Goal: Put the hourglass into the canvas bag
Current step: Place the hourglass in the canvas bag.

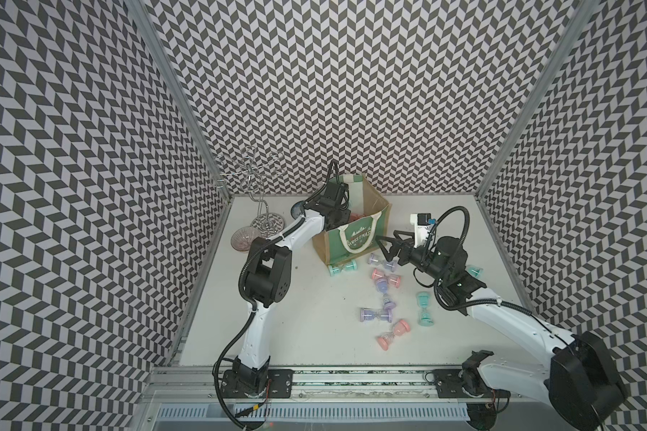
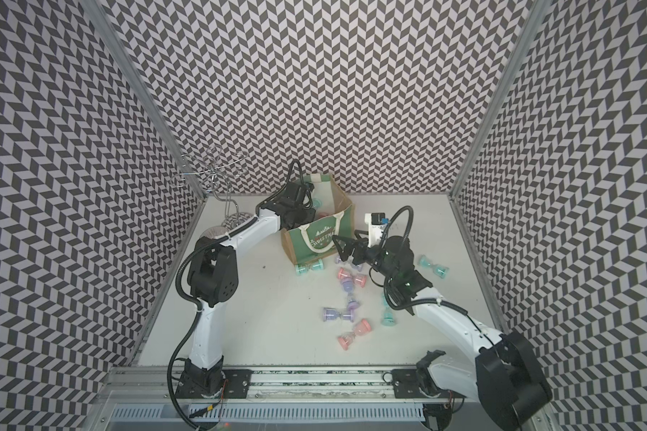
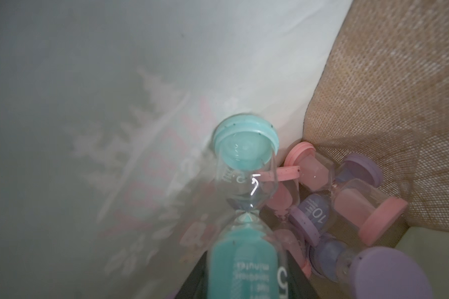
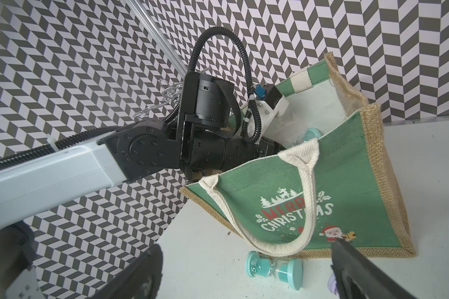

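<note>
Chevron walls (image 1: 352, 93) back the jute canvas bag (image 1: 380, 212) holding glass hourglasses (image 3: 319, 170).

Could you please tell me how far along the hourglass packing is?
Done: pink hourglasses and a purple hourglass already lie inside the canvas bag. In hand: the left end effector, reaching into the bag, holds a teal hourglass. Left: several loose hourglasses lie on the table outside it; the right end effector hangs open and empty nearby.

The canvas bag (image 4: 347, 181) is showing rough jute, matt green cloth and smooth lining; the teal hourglass (image 3: 244, 196) is gleaming, glossy glass.
</note>
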